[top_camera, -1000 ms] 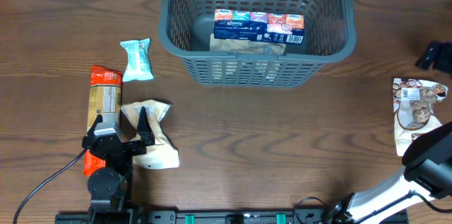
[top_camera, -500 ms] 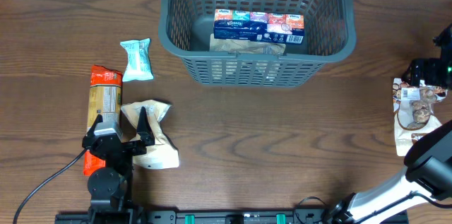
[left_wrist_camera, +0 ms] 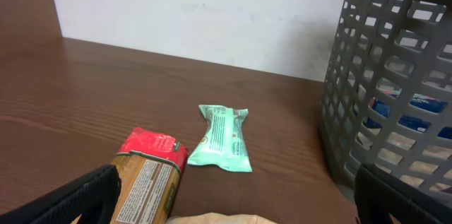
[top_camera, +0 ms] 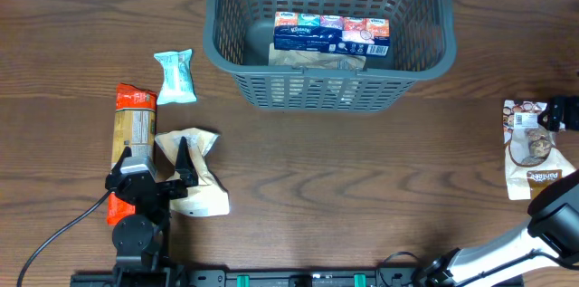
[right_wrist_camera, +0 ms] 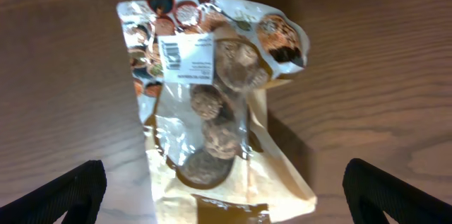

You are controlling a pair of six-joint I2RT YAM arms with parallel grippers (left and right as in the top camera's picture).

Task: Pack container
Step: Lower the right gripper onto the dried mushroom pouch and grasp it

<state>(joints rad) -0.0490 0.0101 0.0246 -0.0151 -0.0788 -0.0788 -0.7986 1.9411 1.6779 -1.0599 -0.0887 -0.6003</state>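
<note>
The dark grey slotted container (top_camera: 237, 68) stands at the back centre and holds a pack of tissues (top_camera: 331, 33) on a brownish packet. Its wall also shows in the left wrist view (left_wrist_camera: 395, 83). My left gripper (top_camera: 156, 158) is open and empty at the front left, between a red-and-tan cracker packet (top_camera: 132, 133) and a cream pouch (top_camera: 197, 183). In the left wrist view its fingers (left_wrist_camera: 236, 203) frame the cracker packet (left_wrist_camera: 145, 181) and a teal snack packet (left_wrist_camera: 224, 139). My right gripper (top_camera: 563, 113) is open above a cookie pouch (top_camera: 529, 147), with the fingers (right_wrist_camera: 226, 196) either side of the pouch (right_wrist_camera: 212, 104).
The teal snack packet (top_camera: 175, 76) lies left of the container. The cookie pouch lies near the table's right edge. A white wall (left_wrist_camera: 198, 12) rises behind the table. A black cable (top_camera: 54, 233) runs from the left gripper.
My right gripper has moved from the upper right edge down toward the cookie pouch. The left arm and all packets have not moved.
</note>
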